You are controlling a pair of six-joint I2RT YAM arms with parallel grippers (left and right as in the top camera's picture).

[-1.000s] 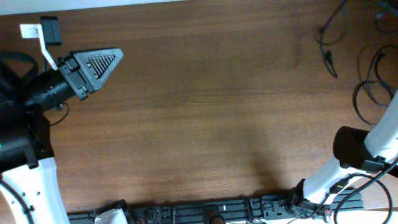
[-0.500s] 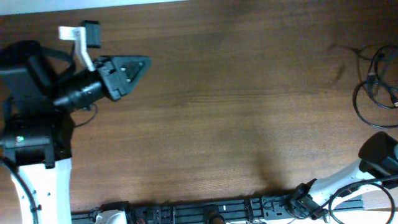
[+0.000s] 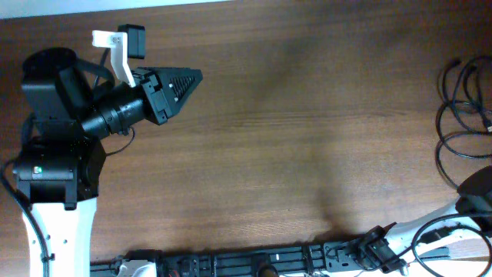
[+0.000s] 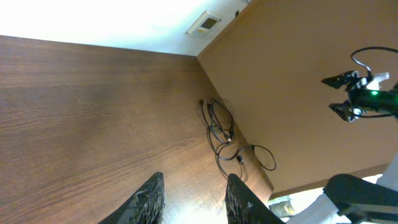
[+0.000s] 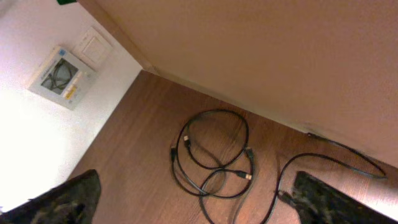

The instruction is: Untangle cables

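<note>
- Take the table (image 3: 307,146), a brown wood-grain top, as your reference; every place below is given relative to it.
- You find the cables (image 3: 461,135) lying on the table at its right edge, toward the far right corner. They are thin black cords in overlapping loops.
- In the right wrist view the cables (image 5: 214,158) form one coil of crossed loops with small plug ends showing inside it. A further strand curves off to one side along the table's edge.
- You see the left gripper (image 3: 192,77) above the far left part of the table, pointing toward its right side and well apart from the cables.
- In the left wrist view the left gripper (image 4: 194,186) stands with a narrow gap between its fingers (image 4: 149,199). Only bare table shows in that gap, and nothing is held. The cables (image 4: 222,134) lie far across the table from it.
- The overhead view does not show you the right gripper, only the right arm (image 3: 477,201) at the table's near right corner.
- In its own wrist view the right gripper (image 5: 196,177) is spread wide, one finger at each lower corner, gripping nothing. The cables lie on the table beyond it, apart from both fingers.
</note>
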